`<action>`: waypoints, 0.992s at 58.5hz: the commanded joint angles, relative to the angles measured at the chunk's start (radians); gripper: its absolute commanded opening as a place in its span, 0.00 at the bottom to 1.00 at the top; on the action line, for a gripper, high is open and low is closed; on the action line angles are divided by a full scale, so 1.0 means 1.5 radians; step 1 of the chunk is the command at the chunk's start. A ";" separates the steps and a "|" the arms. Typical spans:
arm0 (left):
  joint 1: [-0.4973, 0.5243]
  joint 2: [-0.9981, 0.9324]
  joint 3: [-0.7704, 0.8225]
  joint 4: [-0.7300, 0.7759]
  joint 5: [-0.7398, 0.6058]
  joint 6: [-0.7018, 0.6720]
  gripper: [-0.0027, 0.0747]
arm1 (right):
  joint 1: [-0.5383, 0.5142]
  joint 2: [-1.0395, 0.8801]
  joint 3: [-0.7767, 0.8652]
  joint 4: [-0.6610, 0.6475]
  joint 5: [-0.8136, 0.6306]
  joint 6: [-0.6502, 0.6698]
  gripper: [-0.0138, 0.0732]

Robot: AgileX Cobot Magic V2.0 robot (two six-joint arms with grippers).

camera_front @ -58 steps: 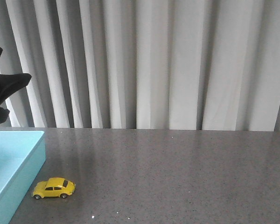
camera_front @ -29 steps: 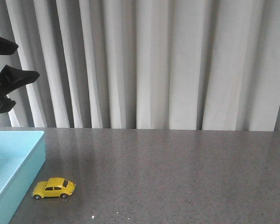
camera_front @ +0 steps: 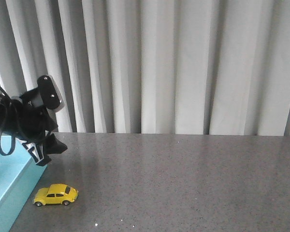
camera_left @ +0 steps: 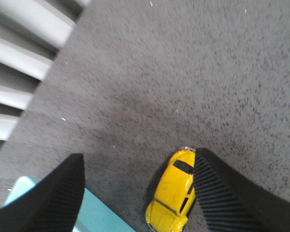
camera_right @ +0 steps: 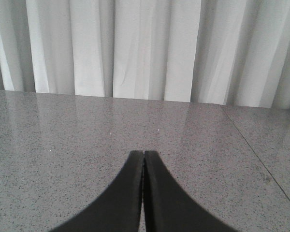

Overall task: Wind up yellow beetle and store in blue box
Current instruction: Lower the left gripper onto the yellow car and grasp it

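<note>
The yellow beetle (camera_front: 55, 195) stands on the grey table, just right of the blue box (camera_front: 12, 186) at the left edge. My left gripper (camera_front: 47, 150) hangs open above and behind the car, apart from it. In the left wrist view the beetle (camera_left: 174, 195) lies between the open fingers, close to one black ribbed finger (camera_left: 222, 193), with a corner of the blue box (camera_left: 104, 217) beside it. My left gripper (camera_left: 138, 159) holds nothing. My right gripper (camera_right: 144, 155) is shut and empty over bare table; it is out of the front view.
A pleated grey-white curtain (camera_front: 174, 67) hangs behind the table's far edge. The grey speckled tabletop (camera_front: 183, 183) stretches to the right of the car. A seam in the table (camera_right: 261, 159) shows in the right wrist view.
My left arm has swung down and to the right from the upper left, and its open gripper now hangs over the beetle. The beetle and box have not moved.
</note>
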 commanded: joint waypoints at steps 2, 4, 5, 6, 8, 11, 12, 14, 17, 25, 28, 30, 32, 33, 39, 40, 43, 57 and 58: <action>-0.004 0.005 -0.019 0.003 -0.027 -0.008 0.63 | -0.003 0.017 -0.013 -0.017 -0.051 -0.001 0.15; -0.004 0.017 -0.019 0.016 -0.027 -0.010 0.63 | -0.003 0.017 -0.013 -0.017 -0.051 -0.001 0.15; -0.004 0.021 -0.019 0.019 -0.027 -0.011 0.63 | -0.003 0.017 -0.013 -0.017 -0.051 -0.001 0.15; -0.004 0.027 -0.019 0.022 -0.027 -0.011 0.63 | -0.003 0.017 -0.013 -0.017 -0.051 -0.001 0.15; -0.004 0.036 -0.019 0.023 -0.030 -0.011 0.63 | -0.003 0.017 -0.013 -0.017 -0.051 -0.001 0.15; -0.004 0.048 -0.019 0.023 -0.034 -0.011 0.63 | -0.003 0.017 -0.013 -0.017 -0.051 -0.001 0.15; -0.004 0.051 -0.019 0.025 -0.034 -0.011 0.63 | -0.003 0.017 -0.013 -0.017 -0.051 -0.001 0.15; -0.004 0.059 -0.019 0.028 -0.035 -0.011 0.63 | -0.003 0.017 -0.013 -0.017 -0.051 -0.001 0.15; -0.004 0.073 -0.019 0.040 -0.040 -0.011 0.63 | -0.003 0.017 -0.013 -0.017 -0.051 -0.001 0.15; -0.004 0.109 -0.019 0.055 -0.046 -0.012 0.63 | -0.003 0.017 -0.013 -0.017 -0.051 -0.001 0.15; -0.004 0.120 -0.019 0.055 -0.050 -0.012 0.62 | -0.003 0.017 -0.013 -0.017 -0.051 -0.001 0.15; -0.004 0.128 -0.019 0.056 -0.050 -0.012 0.61 | -0.003 0.017 -0.013 -0.017 -0.051 -0.001 0.15; -0.004 0.135 -0.019 0.058 -0.051 -0.012 0.61 | -0.003 0.017 -0.013 -0.017 -0.051 -0.001 0.15; -0.004 0.138 -0.019 0.059 -0.051 -0.012 0.60 | -0.003 0.017 -0.013 -0.017 -0.051 -0.001 0.15; -0.002 0.159 -0.019 0.061 -0.053 -0.012 0.58 | -0.003 0.017 -0.013 -0.017 -0.051 -0.001 0.15; -0.002 0.162 -0.019 0.061 -0.054 -0.012 0.58 | -0.003 0.017 -0.013 -0.017 -0.051 -0.001 0.15; 0.003 0.172 -0.019 0.063 -0.057 -0.012 0.57 | -0.003 0.017 -0.013 -0.017 -0.051 -0.001 0.15; 0.021 0.201 -0.019 0.052 -0.060 -0.013 0.53 | -0.003 0.017 -0.013 -0.016 -0.051 -0.001 0.15; 0.022 0.201 -0.019 0.051 -0.060 -0.013 0.52 | -0.003 0.017 -0.013 -0.016 -0.051 -0.001 0.15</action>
